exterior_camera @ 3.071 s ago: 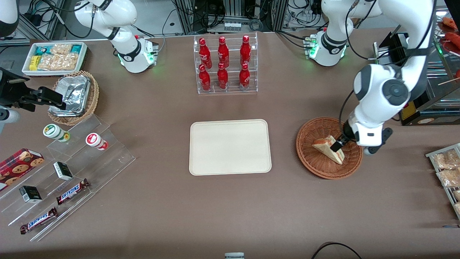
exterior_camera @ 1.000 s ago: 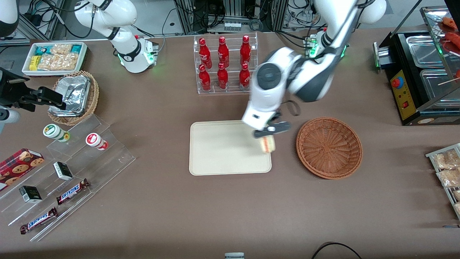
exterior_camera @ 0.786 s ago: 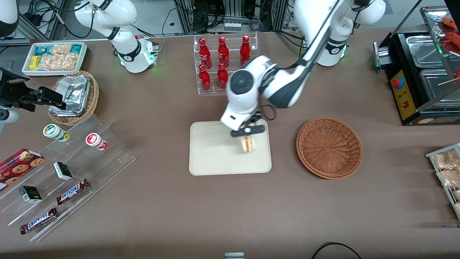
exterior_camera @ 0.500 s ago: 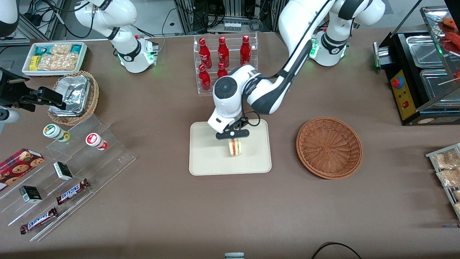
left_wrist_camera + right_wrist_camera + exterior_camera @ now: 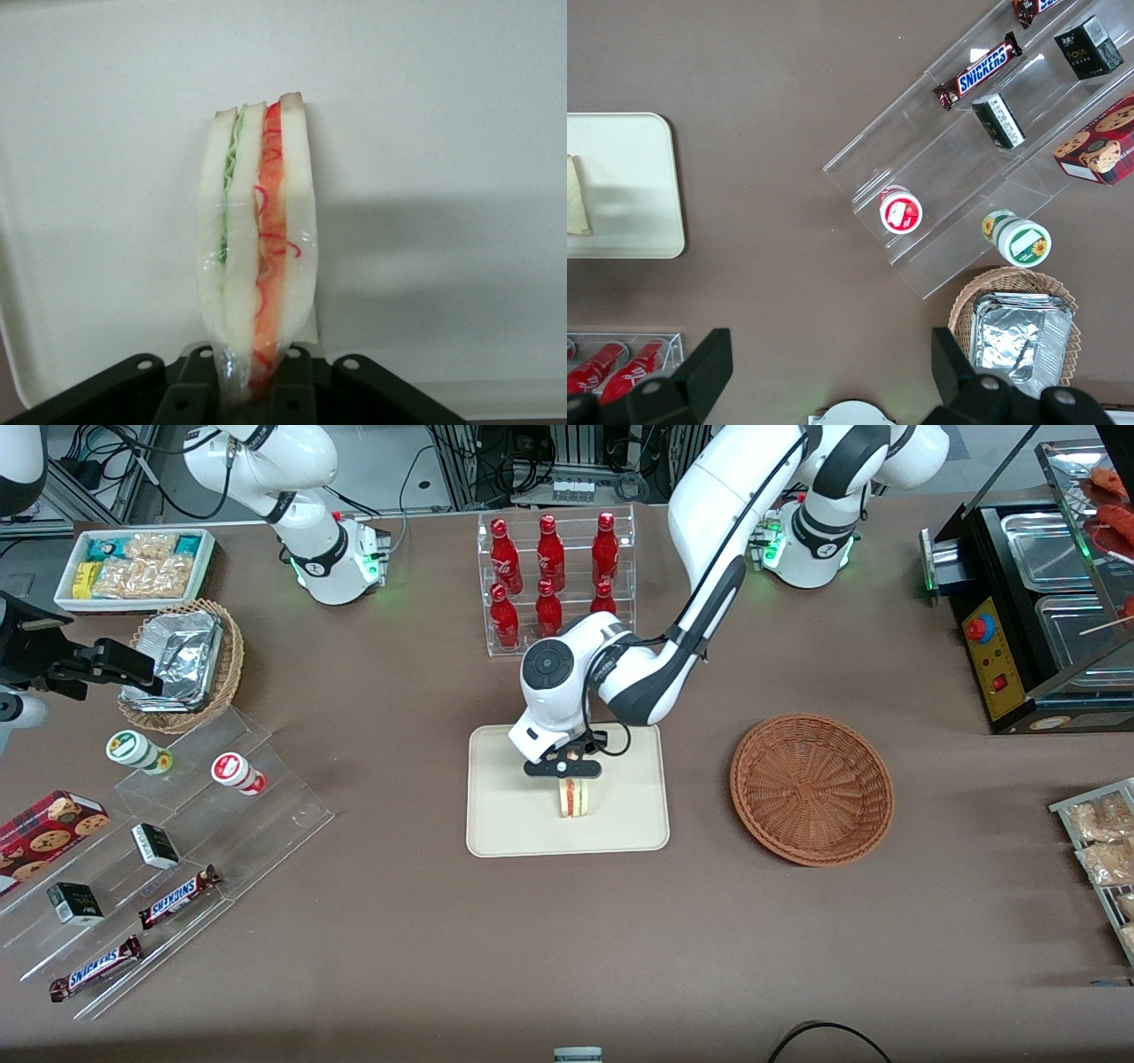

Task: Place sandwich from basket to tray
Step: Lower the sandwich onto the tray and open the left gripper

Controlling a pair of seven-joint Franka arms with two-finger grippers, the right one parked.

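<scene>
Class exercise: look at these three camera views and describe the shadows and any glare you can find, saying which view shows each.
Left wrist view: the sandwich, held in the gripper, casts a soft grey shadow across the tray. Front view: the working arm throws a faint shadow on the tray beside the sandwich; the basket is evenly lit. Right wrist view: the foil containers glare brightly.

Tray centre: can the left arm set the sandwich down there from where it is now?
Probably yes: the gripper holds the sandwich just above the bare tray, nothing beneath it.

sandwich (image 5: pixel 575 797) upright (pincer-held (image 5: pixel 568 777)) over tray (image 5: pixel 500 828)
</scene>
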